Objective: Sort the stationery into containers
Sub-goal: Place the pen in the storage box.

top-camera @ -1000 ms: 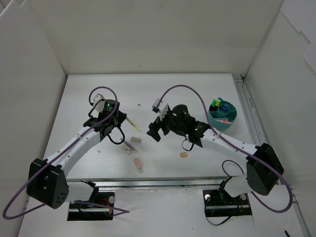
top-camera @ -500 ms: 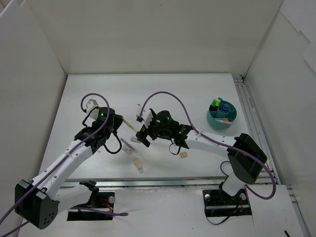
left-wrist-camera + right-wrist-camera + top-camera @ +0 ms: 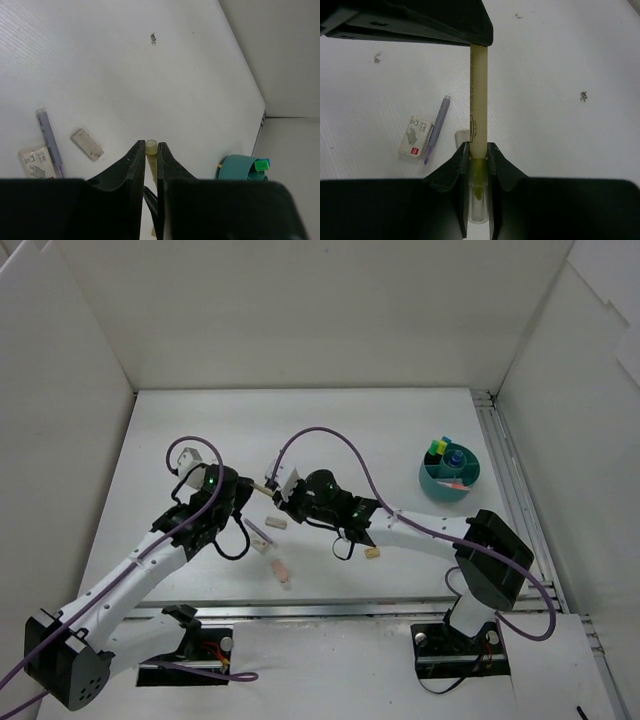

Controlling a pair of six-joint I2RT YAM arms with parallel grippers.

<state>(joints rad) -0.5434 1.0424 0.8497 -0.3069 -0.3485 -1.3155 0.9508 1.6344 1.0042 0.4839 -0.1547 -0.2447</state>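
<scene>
A beige stick [image 3: 479,95] with a clear cap over a yellow tip hangs above the table, held at both ends. My left gripper [image 3: 151,145] is shut on one end [image 3: 151,146]. The right gripper [image 3: 478,146] is shut on the capped end. From above, the two grippers meet at mid-table, left [image 3: 250,487] and right [image 3: 278,490]. The teal tub [image 3: 450,483] at the right holds green, blue and yellow capped highlighters. On the table lie a purple-tinted clear pen [image 3: 436,131], a beige eraser [image 3: 87,144], a pink eraser [image 3: 282,570] and a tan cube [image 3: 372,553].
A small white staples box [image 3: 415,136] lies beside the pen under the grippers. White walls enclose the table on three sides, with a metal rail [image 3: 505,480] along the right edge. Purple cables loop over both arms.
My right arm swung left from mid-table to the stick in the left gripper, and its open jaws shut on the capped end. The left arm shifted slightly, still gripping.
</scene>
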